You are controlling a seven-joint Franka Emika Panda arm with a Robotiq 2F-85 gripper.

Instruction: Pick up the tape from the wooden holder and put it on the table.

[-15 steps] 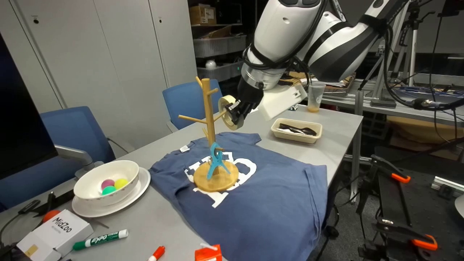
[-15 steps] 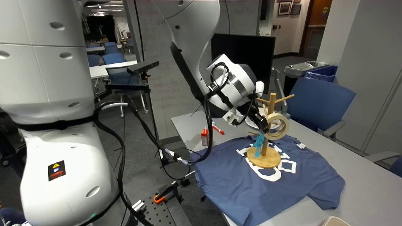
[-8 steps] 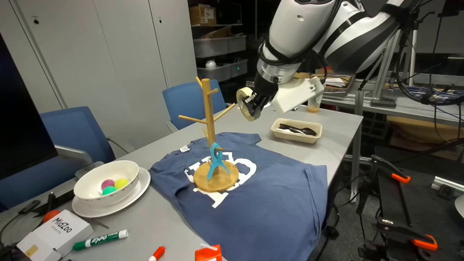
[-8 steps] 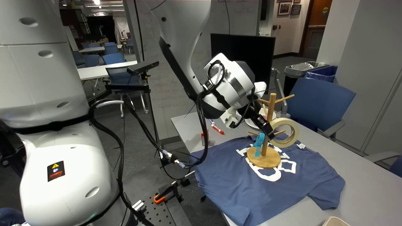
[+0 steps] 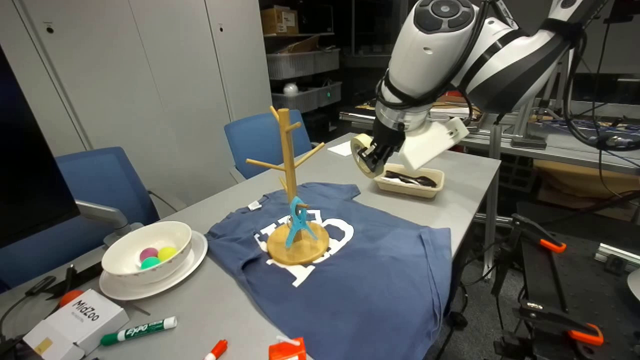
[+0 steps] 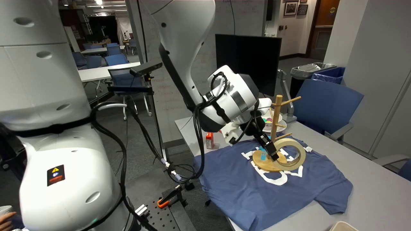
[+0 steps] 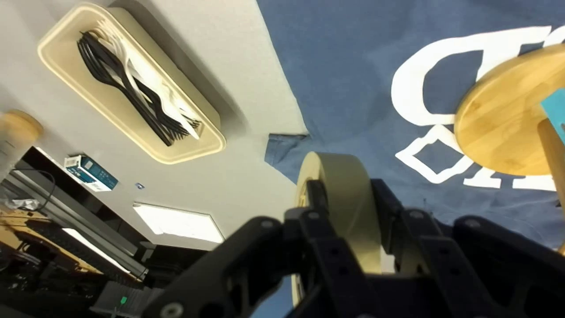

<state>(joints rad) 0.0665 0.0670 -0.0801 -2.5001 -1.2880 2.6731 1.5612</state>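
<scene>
A cream tape roll [image 5: 356, 150] is held upright in the air by my gripper [image 5: 369, 157]. It also shows in an exterior view [image 6: 301, 154]. In the wrist view, the tape roll [image 7: 348, 194] is clamped across its wall, with one finger [image 7: 317, 192] inside the ring and the other on the outside. The wooden holder [image 5: 287, 150] with pegs stands apart from the tape, and its base [image 7: 507, 128] shows at the right of the wrist view. The grey table [image 5: 215, 285] lies below; its bare surface [image 7: 251, 190] shows in the wrist view.
A blue shirt [image 5: 360, 270] lies under the holder. A blue clip [image 5: 298, 220] is on the holder. A cutlery tray [image 5: 410, 190] is near the gripper, also in the wrist view [image 7: 62, 62]. A white sheet [image 7: 178, 222] lies nearby. A bowl [image 5: 150, 275] and markers [image 5: 140, 330] are farther off.
My gripper has moved the tape off the end of the holder's peg, away from the holder. It moved towards the cutlery tray side and lower. The holder has not moved.
</scene>
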